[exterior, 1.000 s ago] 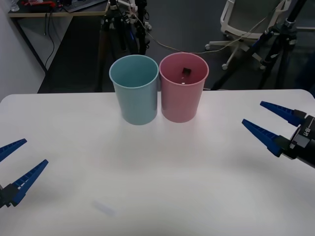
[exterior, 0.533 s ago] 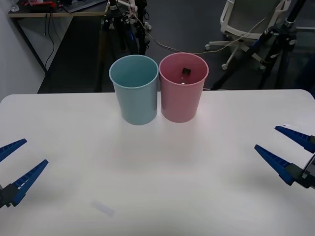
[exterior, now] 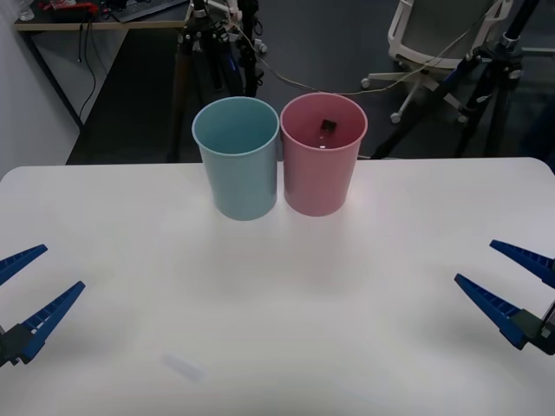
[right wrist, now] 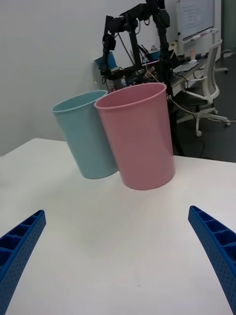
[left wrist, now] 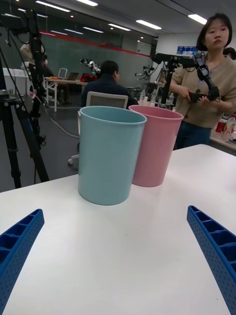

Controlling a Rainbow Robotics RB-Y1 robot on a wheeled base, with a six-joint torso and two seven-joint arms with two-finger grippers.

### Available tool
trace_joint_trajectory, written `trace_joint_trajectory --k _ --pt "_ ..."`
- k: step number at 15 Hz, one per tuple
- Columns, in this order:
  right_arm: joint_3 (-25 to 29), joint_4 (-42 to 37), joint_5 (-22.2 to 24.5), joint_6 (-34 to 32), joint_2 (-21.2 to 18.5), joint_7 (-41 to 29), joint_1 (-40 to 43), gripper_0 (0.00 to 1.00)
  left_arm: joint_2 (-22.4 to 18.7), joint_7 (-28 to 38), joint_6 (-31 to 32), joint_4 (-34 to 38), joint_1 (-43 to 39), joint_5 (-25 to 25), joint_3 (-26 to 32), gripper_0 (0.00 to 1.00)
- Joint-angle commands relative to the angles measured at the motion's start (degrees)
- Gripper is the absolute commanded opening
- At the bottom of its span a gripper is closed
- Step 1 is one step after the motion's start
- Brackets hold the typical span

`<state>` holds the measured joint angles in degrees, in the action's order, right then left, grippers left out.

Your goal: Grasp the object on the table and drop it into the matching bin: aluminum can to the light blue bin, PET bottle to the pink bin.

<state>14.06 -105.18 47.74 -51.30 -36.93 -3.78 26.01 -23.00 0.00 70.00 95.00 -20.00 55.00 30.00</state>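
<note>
On the white table [exterior: 277,295] the light blue bin [exterior: 237,169] and the pink bin [exterior: 320,173] stand side by side near the far edge. The PET bottle is down inside the pink bin, where its dark cap [exterior: 329,126] shows. My left gripper [exterior: 63,267] hovers open at the table's near left with nothing between its fingers. At the near right, my right gripper [exterior: 474,260] is open and holds nothing either. The right wrist view has the right gripper [right wrist: 116,211] facing the pink bin [right wrist: 142,142] and light blue bin [right wrist: 86,138]. Before the left gripper [left wrist: 114,210] stand the light blue bin [left wrist: 108,152] and pink bin [left wrist: 155,142].
Behind the table's far edge stand black tripods [exterior: 208,43] and an office chair [exterior: 434,43]. A faint pale mark [exterior: 182,367] lies on the tabletop near the front left.
My right gripper has drawn back to the right and toward the near edge, staying open. The left gripper and both bins have not moved.
</note>
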Motion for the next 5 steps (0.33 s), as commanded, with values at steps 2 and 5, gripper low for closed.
trace_joint_trajectory --k 2,5 --pt "0.4 0.1 0.1 -1.6 0.8 0.0 0.2 1.0 0.0 0.0 0.0 0.0 0.0 0.0 0.0 1.0" --pt "0.4 0.1 0.1 -1.6 0.8 0.0 0.2 1.0 0.0 0.0 0.0 0.0 0.0 0.0 0.0 1.0"
